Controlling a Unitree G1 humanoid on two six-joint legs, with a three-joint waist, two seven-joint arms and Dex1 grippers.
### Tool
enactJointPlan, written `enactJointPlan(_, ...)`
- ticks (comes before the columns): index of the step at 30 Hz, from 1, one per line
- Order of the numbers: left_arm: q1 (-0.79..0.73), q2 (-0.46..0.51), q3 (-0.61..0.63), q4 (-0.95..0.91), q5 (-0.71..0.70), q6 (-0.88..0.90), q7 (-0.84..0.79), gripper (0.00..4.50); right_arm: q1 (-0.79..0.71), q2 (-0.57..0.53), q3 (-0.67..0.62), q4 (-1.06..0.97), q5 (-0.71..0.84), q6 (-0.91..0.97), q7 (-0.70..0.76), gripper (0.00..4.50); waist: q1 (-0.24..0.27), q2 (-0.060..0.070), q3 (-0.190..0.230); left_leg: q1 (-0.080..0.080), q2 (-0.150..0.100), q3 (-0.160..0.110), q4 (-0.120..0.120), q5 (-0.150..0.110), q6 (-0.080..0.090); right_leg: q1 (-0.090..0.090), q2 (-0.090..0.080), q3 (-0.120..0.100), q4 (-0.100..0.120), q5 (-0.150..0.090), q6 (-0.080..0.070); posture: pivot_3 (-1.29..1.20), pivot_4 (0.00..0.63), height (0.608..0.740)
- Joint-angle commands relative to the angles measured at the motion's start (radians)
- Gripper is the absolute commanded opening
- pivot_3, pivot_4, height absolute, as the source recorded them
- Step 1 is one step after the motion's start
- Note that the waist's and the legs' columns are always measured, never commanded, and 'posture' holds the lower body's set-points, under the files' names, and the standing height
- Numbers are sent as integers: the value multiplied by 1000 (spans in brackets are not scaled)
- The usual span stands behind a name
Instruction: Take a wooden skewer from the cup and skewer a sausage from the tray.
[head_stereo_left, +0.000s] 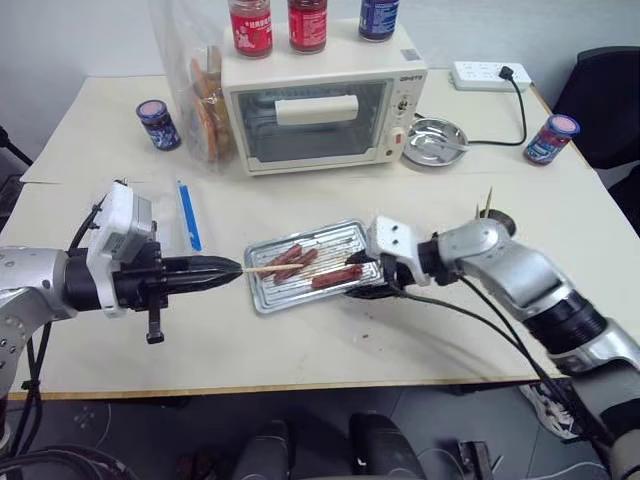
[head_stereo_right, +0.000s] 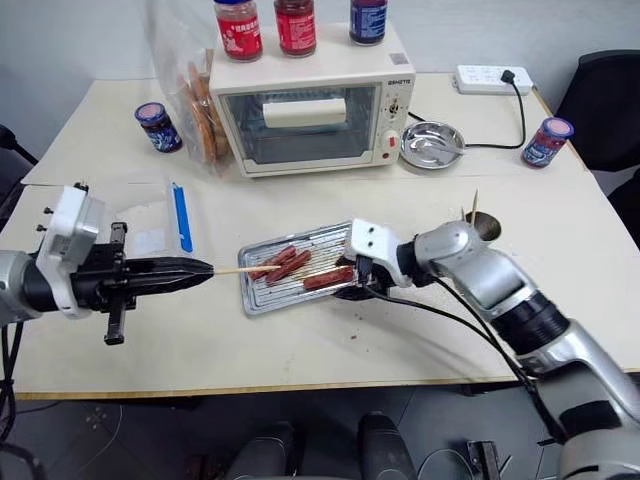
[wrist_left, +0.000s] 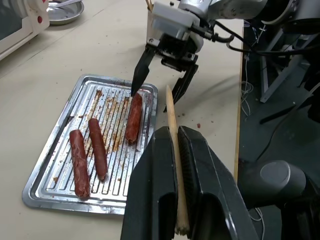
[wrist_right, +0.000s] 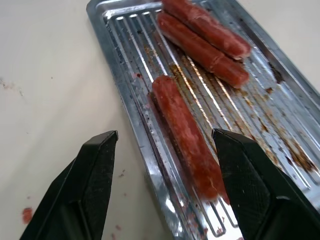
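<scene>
From where I stood, the left gripper was clamped shut on the wooden skewer, which lay level along the fingers with its pale tip poking out toward the tray and reaching well past its near rim. The tray sat on the desk in front of the toaster oven, holding three sausages: two lay close together, and the third, the sausage nearest the right arm, lay alone along the tray's edge. The right gripper stood partly open and held nothing, its two black fingers straddling that lone sausage, one finger over the tray and the other outside the rim, above the bare desk. The cup stood behind the right arm with more sticks in it.

What worried me was that outer finger: closing from there, it looked likely to catch the rim and shove or tip the light tray rather than pinch the meat. The sausage was glossy and greasy, so a squeeze might squirt it sideways. And the skewer was thin and held far back; pushed off-centre into a loosely pinned sausage, it could bend, skid off the skin, or snap.
</scene>
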Motion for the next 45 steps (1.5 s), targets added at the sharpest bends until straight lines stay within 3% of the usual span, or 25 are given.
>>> enactJointPlan(1,23,9,60,-33,-17,-14,22,0,-24,49,-29,49,-86,-82,21,3152,-1,0,0,0,0,0,0,0,0,0,0,0,0,0,0,0,150,740)
enactJointPlan(9,42,2,69,-42,-18,-25,52,0,-44,117,-102,81,-107,-52,78,3152,0,0,0,0,0,0,1,0,-1,0,0,0,1,0,0,0,150,740)
enactJointPlan(14,34,6,64,-31,-12,-36,52,0,-70,142,-165,50,-45,68,127,3152,-1,0,0,1,0,0,1,0,-1,0,0,0,2,0,0,0,150,740)
enactJointPlan(21,2,1,36,-15,-11,-50,62,0,-82,152,-119,153,-201,-73,120,3152,-1,0,0,1,0,0,2,1,-1,0,0,0,3,0,0,0,150,740)
enactJointPlan(24,-14,0,31,-5,-23,-44,70,0,-76,162,-113,190,-244,-117,130,2645,-1,0,0,1,-1,0,2,1,-1,0,0,0,5,0,0,0,150,740)
enactJointPlan(27,-25,3,28,2,-27,-41,72,0,-67,169,-115,194,-258,-122,147,1847,-4,0,0,1,-1,0,2,1,-1,-1,0,0,6,0,0,0,150,740)
enactJointPlan(42,-51,-1,7,20,-30,-49,83,0,-70,217,-110,306,-332,-189,162,1847,-5,0,0,1,-1,0,4,1,-2,-1,0,0,8,0,0,0,150,740)
enactJointPlan(45,-52,-2,5,21,-28,-53,85,0,-74,227,-114,329,-338,-194,164,1404,-5,0,0,1,-1,0,5,1,-2,-1,0,0,8,0,0,0,150,740)
